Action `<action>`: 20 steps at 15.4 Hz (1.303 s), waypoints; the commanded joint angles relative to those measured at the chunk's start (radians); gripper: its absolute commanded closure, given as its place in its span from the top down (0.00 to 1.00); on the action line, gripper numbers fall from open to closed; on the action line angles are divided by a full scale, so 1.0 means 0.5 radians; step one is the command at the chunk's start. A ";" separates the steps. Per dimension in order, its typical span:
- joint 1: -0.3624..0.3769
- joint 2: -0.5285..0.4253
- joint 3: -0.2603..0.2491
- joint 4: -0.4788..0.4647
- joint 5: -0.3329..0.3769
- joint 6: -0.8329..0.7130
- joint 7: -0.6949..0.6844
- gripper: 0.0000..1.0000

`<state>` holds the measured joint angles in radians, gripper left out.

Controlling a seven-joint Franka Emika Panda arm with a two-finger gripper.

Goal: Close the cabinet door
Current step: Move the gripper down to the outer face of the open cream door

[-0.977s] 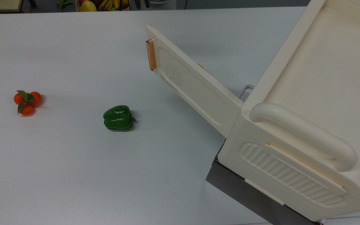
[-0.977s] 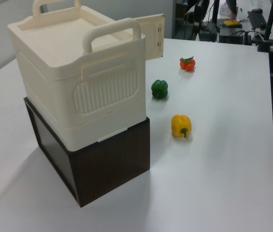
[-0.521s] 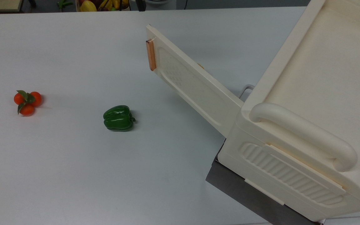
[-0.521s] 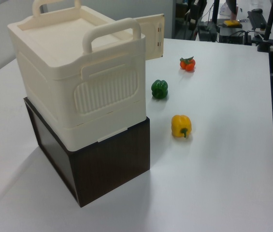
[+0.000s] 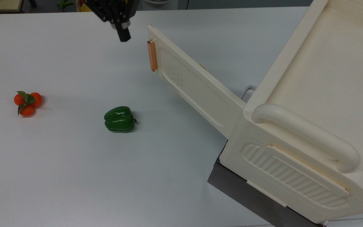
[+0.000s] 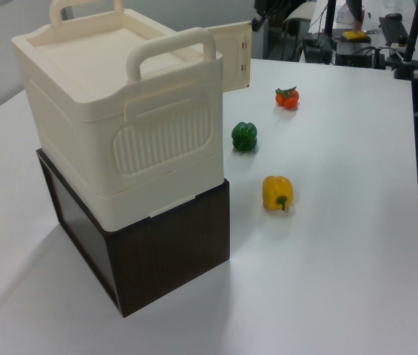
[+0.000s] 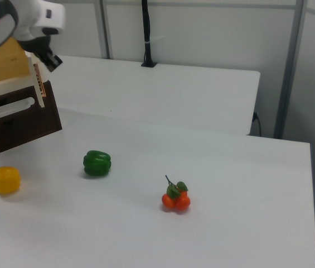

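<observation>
And in comes the gripper [image 5: 124,37], absent a moment ago, empty, fingers shut, just left of the copper handle [image 5: 152,55] in the top view; the cabinet door [image 5: 194,85] swung wide, approach underway, push next

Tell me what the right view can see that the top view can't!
The right view alone has the yellow pepper and a black pole standing at the far table edge. The top view alone looks down on the cabinet's flat top and its thick rounded handle bar. Both share the open cabinet door with its copper strip handle, the pincer near that handle, the green pepper and the orange fruit cluster.
</observation>
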<state>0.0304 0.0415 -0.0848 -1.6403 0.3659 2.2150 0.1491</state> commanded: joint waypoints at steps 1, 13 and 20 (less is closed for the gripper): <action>-0.009 0.055 -0.027 -0.045 0.240 0.221 0.042 0.00; 0.086 0.205 0.053 -0.097 0.545 0.378 0.036 0.00; 0.090 0.193 0.191 -0.134 0.541 0.347 0.039 0.00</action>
<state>0.0703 0.1617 -0.0144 -1.6732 0.6199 2.3872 0.1603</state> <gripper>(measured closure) 0.991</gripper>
